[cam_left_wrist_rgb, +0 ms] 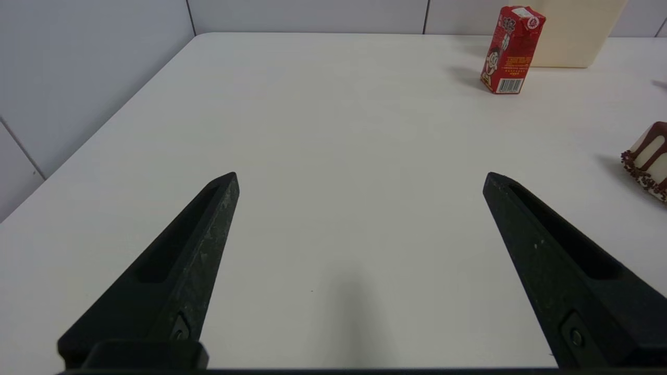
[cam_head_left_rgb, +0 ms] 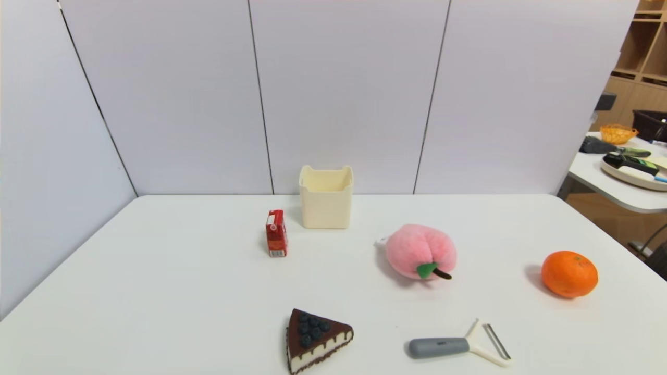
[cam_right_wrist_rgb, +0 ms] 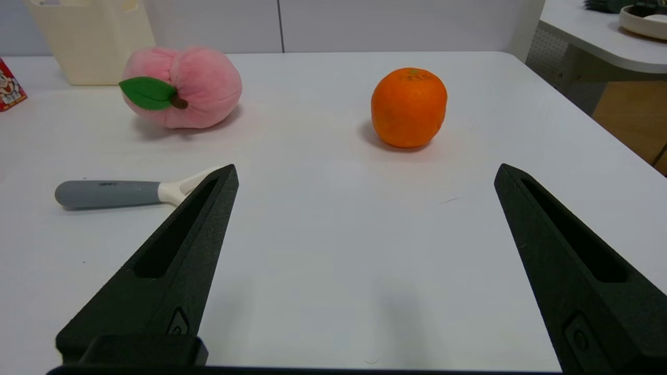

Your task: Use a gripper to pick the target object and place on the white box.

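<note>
The white box [cam_head_left_rgb: 326, 200] stands open-topped at the back middle of the table, by the wall; its side also shows in the left wrist view [cam_left_wrist_rgb: 573, 36] and the right wrist view [cam_right_wrist_rgb: 94, 47]. The target object is one of the things in view on the table. My left gripper [cam_left_wrist_rgb: 360, 177] hangs open over bare tabletop on the left side, with nothing between its fingers. My right gripper [cam_right_wrist_rgb: 366, 168] is open too, over bare tabletop short of the orange. Neither gripper shows in the head view.
A red carton [cam_head_left_rgb: 276, 233] stands left of the box. A pink plush peach [cam_head_left_rgb: 421, 251], an orange [cam_head_left_rgb: 569, 274], a grey-handled peeler [cam_head_left_rgb: 456, 346] and a chocolate cake slice [cam_head_left_rgb: 315, 338] lie on the table. A side table [cam_head_left_rgb: 620, 182] stands at far right.
</note>
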`<state>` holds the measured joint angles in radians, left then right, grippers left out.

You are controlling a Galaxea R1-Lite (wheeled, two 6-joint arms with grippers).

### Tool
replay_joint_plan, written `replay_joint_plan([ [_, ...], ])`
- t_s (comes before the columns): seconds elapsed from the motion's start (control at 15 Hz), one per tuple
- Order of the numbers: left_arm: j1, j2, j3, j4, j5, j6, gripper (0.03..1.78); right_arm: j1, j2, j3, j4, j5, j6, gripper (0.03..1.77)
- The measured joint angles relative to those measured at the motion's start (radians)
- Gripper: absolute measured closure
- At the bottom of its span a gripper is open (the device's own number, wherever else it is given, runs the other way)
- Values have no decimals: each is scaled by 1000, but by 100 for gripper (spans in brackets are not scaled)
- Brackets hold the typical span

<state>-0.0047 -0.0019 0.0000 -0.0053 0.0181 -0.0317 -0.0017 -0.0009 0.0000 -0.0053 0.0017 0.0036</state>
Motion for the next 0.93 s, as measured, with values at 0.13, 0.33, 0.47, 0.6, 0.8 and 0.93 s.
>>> replay_joint_plan([
  [0.13, 0, 0, 0, 0, 0, 0, 12, 0, 0, 0, 0, 0, 0, 10],
  [0.33, 0, 0, 0, 0, 0, 0, 12, 0, 0, 0, 0, 0, 0, 10],
  [0.47, 0, 0, 0, 0, 0, 0, 12, 0, 0, 0, 0, 0, 0, 10],
  [0.6, 0, 0, 0, 0, 0, 0, 12, 0, 0, 0, 0, 0, 1, 10],
  [0.8, 0, 0, 0, 0, 0, 0, 12, 0, 0, 0, 0, -1, 1, 10],
  [0.93, 0, 0, 0, 0, 0, 0, 12, 0, 0, 0, 0, 0, 0, 10],
])
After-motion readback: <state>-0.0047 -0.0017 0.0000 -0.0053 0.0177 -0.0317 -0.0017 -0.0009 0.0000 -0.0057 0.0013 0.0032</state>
